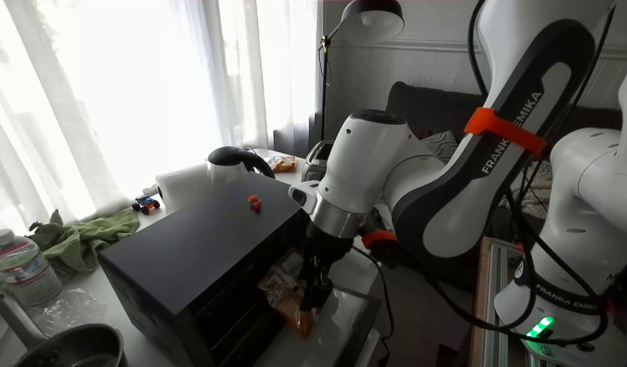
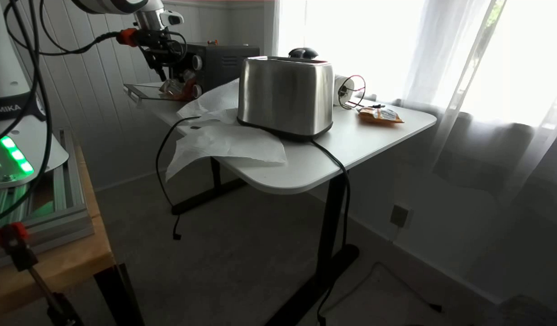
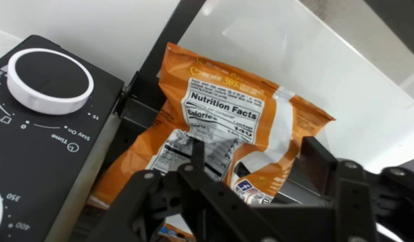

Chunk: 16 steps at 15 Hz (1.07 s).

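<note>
two fingers of the tool stand apart over the orange bag, clasping nothing. the bag lies at the mouth of the oven, partly on its lowered glass door. the step looks like gripping or letting go; the next move calls for avoiding snags. fingertip contact is unclear; shadow hides the oven's depths.

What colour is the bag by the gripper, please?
Mainly orange with some white; the bag shows best in the wrist view.

- Wrist view: down, close over chip bag.
- An exterior view: down across near toaster oven.
- An exterior view: near toaster, probably lower, sharing far-left toaster oven.
</note>
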Motion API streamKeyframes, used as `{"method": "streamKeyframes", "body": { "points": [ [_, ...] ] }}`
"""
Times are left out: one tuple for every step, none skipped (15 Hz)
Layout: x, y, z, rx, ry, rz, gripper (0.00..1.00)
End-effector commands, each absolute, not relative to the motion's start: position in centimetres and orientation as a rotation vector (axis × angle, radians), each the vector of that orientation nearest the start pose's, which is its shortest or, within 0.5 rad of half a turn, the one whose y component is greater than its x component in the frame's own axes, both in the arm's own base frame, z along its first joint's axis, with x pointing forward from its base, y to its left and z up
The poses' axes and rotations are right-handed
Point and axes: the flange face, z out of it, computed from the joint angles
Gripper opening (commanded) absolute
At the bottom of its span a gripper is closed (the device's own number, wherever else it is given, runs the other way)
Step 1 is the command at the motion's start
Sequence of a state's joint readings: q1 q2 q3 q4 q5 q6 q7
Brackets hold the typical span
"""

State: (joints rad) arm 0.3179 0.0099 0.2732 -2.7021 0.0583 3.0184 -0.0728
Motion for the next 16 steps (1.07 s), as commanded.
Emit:
{"method": "streamKeyframes", "body": {
  "points": [
    [37.0,24.1,25.6,-2.874,-0.907,-0.414,0.42],
    [37.0,24.1,25.6,-2.874,-0.907,-0.414,0.36],
    [37.0,24.1,25.7,-2.874,-0.908,-0.414,0.3],
    [37.0,24.2,25.8,-2.871,-0.906,-0.425,0.22],
    [37.0,24.3,26.1,-2.867,-0.909,-0.439,0.16],
    [37.0,24.3,26.3,-2.864,-0.905,-0.453,0.08],
    [36.8,24.2,26.7,-2.861,-0.903,-0.473,0.03],
    [36.7,24.2,27.2,-2.856,-0.904,-0.495,0.01],
    [36.4,24.2,27.5,-2.854,-0.906,-0.508,0.0],
    [36.0,24.3,27.7,-2.844,-0.936,-0.513,0.0],
    [35.7,24.1,28.0,-2.849,-0.927,-0.512,0.0],
    [35.6,23.9,28.3,-2.845,-0.918,-0.536,0.0],
    [35.6,23.8,28.8,-2.842,-0.899,-0.563,0.0],
    [35.7,23.7,29.3,-2.838,-0.873,-0.599,0.0],
    [35.9,23.6,29.9,-2.834,-0.855,-0.632,0.0],
    [36.1,23.6,30.2,-2.826,-0.844,-0.66,0.0]
  ]
}}
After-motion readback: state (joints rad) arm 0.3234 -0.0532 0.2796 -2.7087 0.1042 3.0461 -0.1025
